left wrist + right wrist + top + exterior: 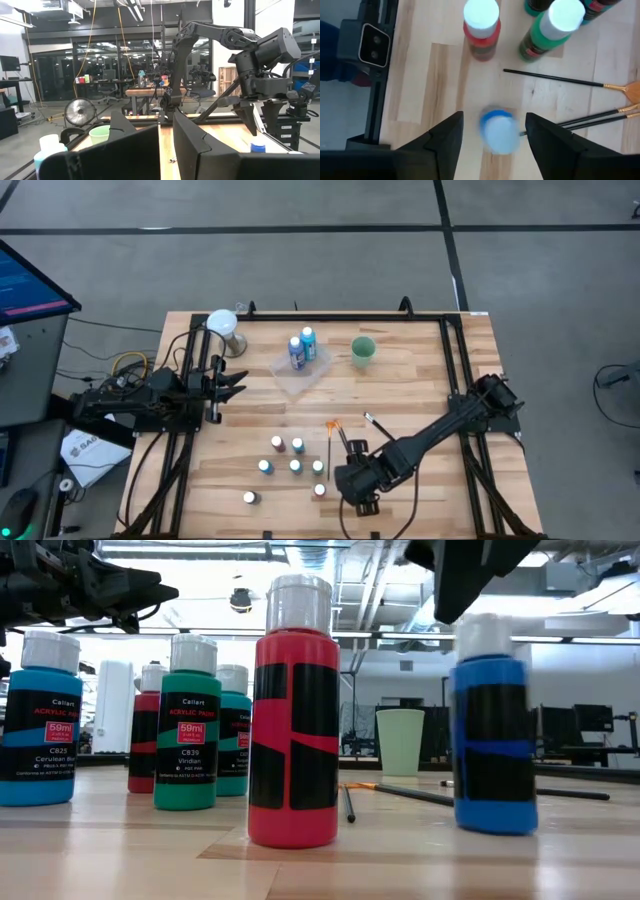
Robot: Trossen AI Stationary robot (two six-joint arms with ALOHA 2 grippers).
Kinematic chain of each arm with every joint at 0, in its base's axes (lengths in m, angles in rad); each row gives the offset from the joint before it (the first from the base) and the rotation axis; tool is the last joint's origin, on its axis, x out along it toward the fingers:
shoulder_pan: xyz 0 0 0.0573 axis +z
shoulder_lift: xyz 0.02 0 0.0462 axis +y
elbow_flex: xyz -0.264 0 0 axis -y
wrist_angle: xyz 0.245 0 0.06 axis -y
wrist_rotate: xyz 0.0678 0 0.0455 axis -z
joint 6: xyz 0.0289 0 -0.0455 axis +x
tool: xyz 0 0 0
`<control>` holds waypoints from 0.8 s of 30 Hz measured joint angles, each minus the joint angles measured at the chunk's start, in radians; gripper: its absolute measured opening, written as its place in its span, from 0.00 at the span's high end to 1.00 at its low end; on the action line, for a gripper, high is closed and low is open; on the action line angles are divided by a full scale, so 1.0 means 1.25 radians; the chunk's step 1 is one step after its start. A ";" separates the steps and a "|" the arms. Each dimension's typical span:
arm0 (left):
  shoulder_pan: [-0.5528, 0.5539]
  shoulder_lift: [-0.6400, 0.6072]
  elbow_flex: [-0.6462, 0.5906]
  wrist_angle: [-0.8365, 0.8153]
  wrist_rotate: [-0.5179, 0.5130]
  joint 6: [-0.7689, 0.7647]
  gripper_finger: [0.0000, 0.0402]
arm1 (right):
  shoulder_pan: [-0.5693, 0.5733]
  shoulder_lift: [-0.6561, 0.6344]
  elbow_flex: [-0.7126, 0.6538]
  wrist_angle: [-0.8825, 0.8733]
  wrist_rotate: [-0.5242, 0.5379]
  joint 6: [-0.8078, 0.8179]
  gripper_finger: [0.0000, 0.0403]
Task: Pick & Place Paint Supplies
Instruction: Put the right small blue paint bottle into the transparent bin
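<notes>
My right gripper (352,486) (492,134) hangs open over the near middle of the table, pointing down. Its fingers stand on either side of a small blue paint bottle with a white cap (499,131) (494,730), just above it. A red bottle (481,26) (294,715) and a green one (549,27) (187,725) stand upright close by, among several others (296,467). Three thin brushes (555,79) (345,438) lie flat beside them, all of them orange-tipped (331,426). Two taller blue bottles (301,347) stand in the clear tray. My left gripper (238,385) (166,145) waits open at the table's left side.
The green cup (362,350) stands at the far middle, right of the clear tray (290,375). A white lamp-like object (222,325) sits at the far left corner. A black camera box (370,44) is fixed at the near edge. Bare wood lies right of the brushes.
</notes>
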 joint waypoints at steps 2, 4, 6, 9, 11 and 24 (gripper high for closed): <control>0.000 0.000 0.000 0.000 0.000 0.000 1.00 | 0.001 0.000 0.000 -0.008 0.009 0.000 0.49; 0.000 0.000 0.000 0.000 0.000 0.000 1.00 | 0.001 0.000 0.000 -0.018 0.011 0.000 0.49; 0.000 0.000 0.000 0.000 0.000 0.000 1.00 | 0.000 0.000 0.000 -0.021 0.011 0.000 0.49; 0.000 0.000 0.000 0.000 0.000 0.000 1.00 | -0.002 0.000 0.000 -0.021 0.013 -0.004 0.48; 0.000 0.000 0.000 0.000 0.000 0.000 1.00 | -0.005 0.000 -0.002 -0.022 0.014 -0.010 0.47; 0.000 0.000 0.000 0.000 0.000 0.000 1.00 | -0.018 0.005 -0.004 -0.032 0.037 -0.017 0.45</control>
